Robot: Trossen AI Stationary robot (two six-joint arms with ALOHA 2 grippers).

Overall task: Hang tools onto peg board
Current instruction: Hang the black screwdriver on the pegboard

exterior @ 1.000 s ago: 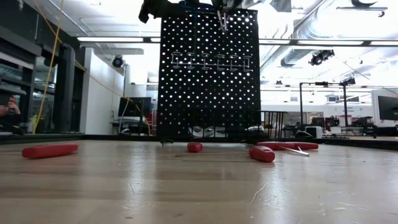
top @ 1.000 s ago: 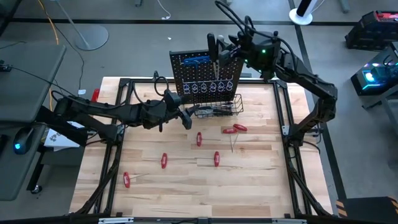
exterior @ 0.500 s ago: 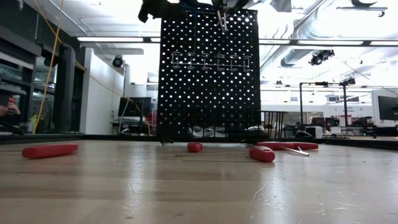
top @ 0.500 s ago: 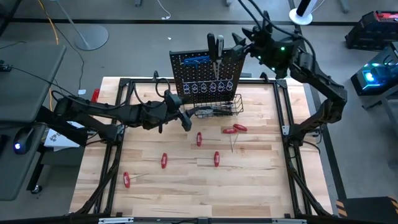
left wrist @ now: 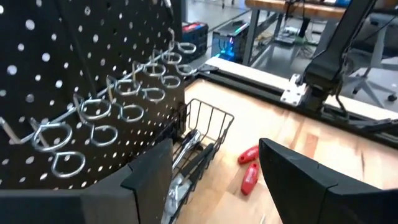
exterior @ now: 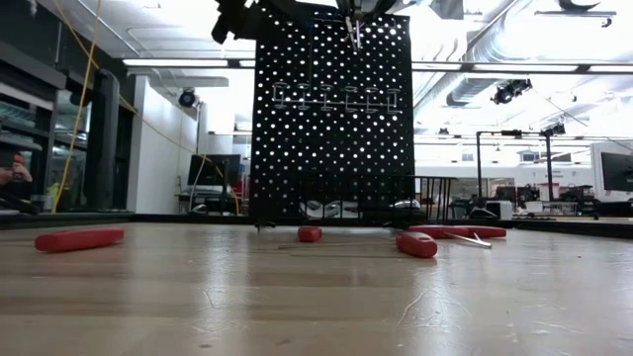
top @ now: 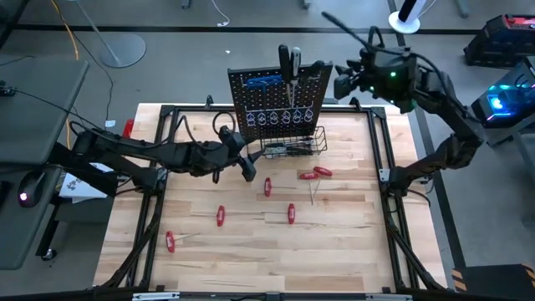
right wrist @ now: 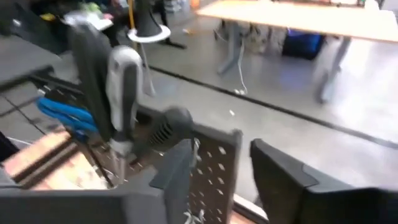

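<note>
- Standing upright at the far edge of the wooden table (top: 251, 251), the black peg board (top: 276, 104) carries a row of metal loop hooks (top: 280, 117) and a wire basket (top: 294, 147) at its foot.
- A black-handled screwdriver, a grey-and-black-handled one and a blue T-handle key (top: 261, 80) hang at the board's top; silver tools lie in the basket.
- The left gripper (top: 244, 164) hovers just in front of the board beside the basket, its fingers (left wrist: 292, 180) spread with nothing between them.
- The right gripper (top: 341, 81) is raised beside the board's top right corner, fingers apart and holding nothing.
- 6 red-handled tools (top: 267, 187) lie scattered on the table; 2 of them touch near the basket.
</note>
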